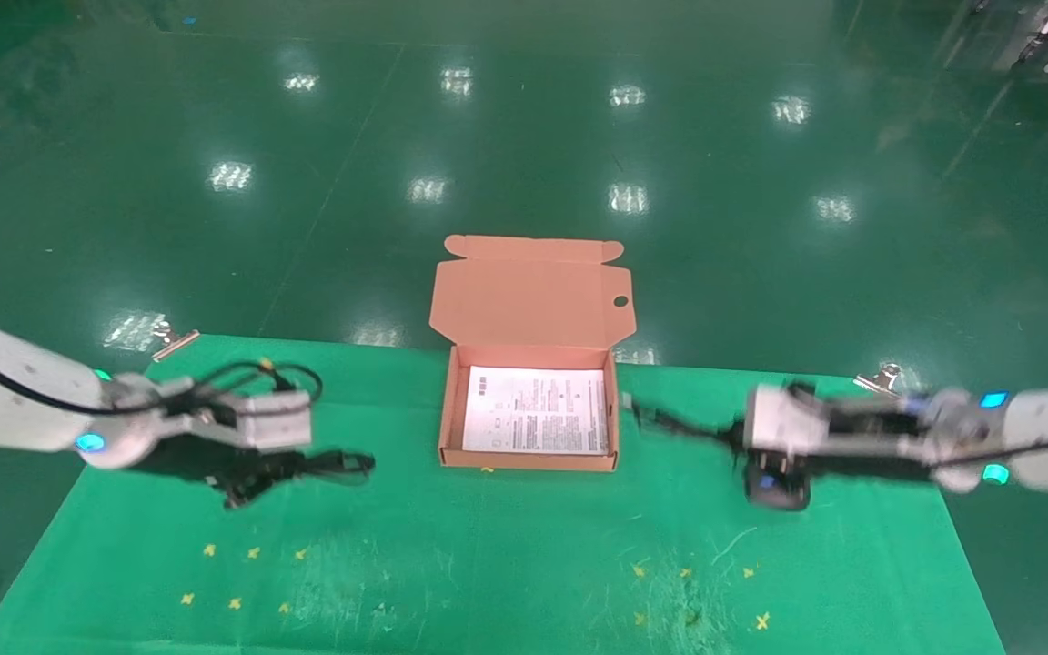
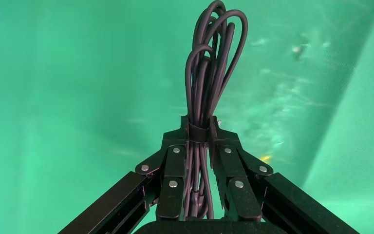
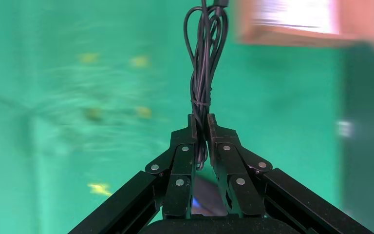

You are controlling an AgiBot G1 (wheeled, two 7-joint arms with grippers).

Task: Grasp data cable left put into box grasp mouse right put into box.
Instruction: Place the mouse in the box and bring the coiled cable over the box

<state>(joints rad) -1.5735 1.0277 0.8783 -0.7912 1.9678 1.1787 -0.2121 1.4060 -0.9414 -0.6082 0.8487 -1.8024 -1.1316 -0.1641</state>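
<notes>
The salmon-orange box (image 1: pixel 531 460) stands open at the table's back middle, lid up, with a white leaflet (image 1: pixel 535 409) inside. My left gripper (image 1: pixel 256 459) is left of the box, shut on the banded middle of the data cable (image 1: pixel 335 462). In the left wrist view my left gripper (image 2: pixel 198 130) pinches the bundle (image 2: pixel 209 58), whose loops reach past the fingertips. My right gripper (image 1: pixel 765 459) is right of the box, shut on the mouse's coiled cord (image 3: pixel 204 73). The black mouse (image 1: pixel 777 489), blue-lit, sits just under it; I cannot tell whether it touches the cloth. It shows between the fingers (image 3: pixel 205 195).
A green cloth (image 1: pixel 506 564) covers the table, with small yellow marks front left and front right. Metal clips (image 1: pixel 174 338) (image 1: pixel 883 375) hold its back corners. The mouse cord's end (image 1: pixel 638 411) trails toward the box's right wall. The box edge (image 3: pixel 292 36) shows in the right wrist view.
</notes>
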